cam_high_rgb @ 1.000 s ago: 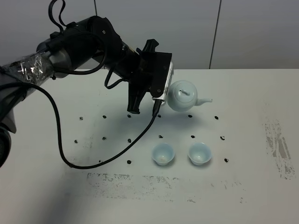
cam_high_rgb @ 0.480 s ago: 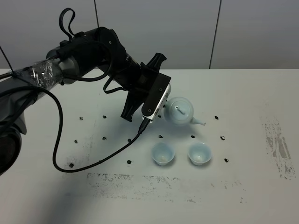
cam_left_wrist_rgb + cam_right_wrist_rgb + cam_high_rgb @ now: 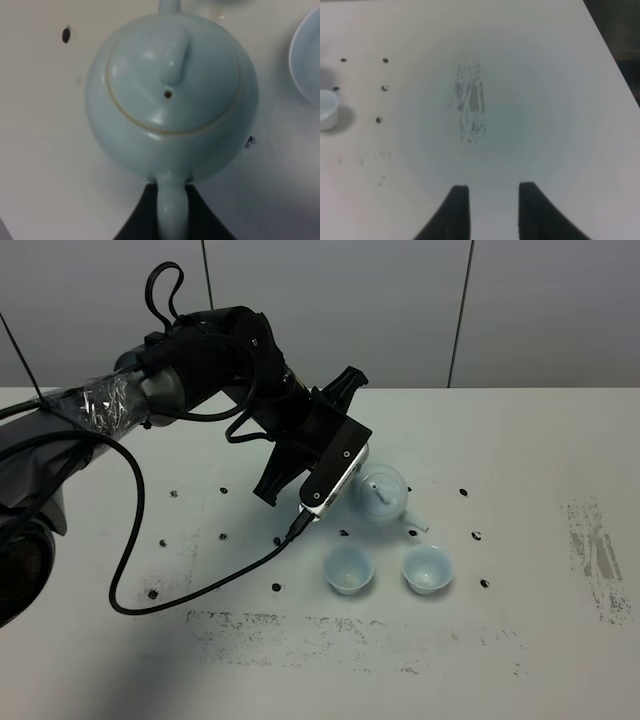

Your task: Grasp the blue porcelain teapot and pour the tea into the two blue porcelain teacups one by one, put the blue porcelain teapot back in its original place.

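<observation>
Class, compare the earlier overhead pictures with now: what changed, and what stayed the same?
The left gripper, still gripping the teapot, carried it down and forward and tipped its spout towards the right-hand teacup. Neither it nor the other teacup moved.

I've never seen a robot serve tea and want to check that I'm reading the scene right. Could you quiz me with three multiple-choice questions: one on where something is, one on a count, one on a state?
1. Where is the teapot?
A. on the floor
B. on a shelf
C. held by the left gripper

2. How many cups are on the table?
A. one
B. two
C. four

3. The teapot's lid is:
A. on the pot
B. lying beside the pot
C. broken in half

Answers:
1 C: the left wrist view shows the dark fingers clamped on its handle.
2 B: two stand side by side.
3 A: it sits whole in the pot's opening.
</observation>
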You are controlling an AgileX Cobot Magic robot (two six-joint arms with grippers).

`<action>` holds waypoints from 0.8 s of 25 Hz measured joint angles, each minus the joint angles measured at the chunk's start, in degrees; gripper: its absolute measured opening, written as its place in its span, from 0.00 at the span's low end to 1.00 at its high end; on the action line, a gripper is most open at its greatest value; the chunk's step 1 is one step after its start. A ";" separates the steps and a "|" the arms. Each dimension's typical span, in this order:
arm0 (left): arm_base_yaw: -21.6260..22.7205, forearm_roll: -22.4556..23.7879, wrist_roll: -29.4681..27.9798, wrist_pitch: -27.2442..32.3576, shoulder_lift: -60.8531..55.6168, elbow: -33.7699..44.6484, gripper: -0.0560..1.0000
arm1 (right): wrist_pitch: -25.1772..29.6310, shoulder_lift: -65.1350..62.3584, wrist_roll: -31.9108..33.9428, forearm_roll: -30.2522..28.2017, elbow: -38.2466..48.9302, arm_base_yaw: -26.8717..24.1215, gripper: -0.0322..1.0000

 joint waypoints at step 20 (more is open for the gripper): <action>-3.22 4.58 3.34 -0.86 0.00 0.00 0.12 | 0.00 0.00 0.00 0.00 0.00 0.00 0.25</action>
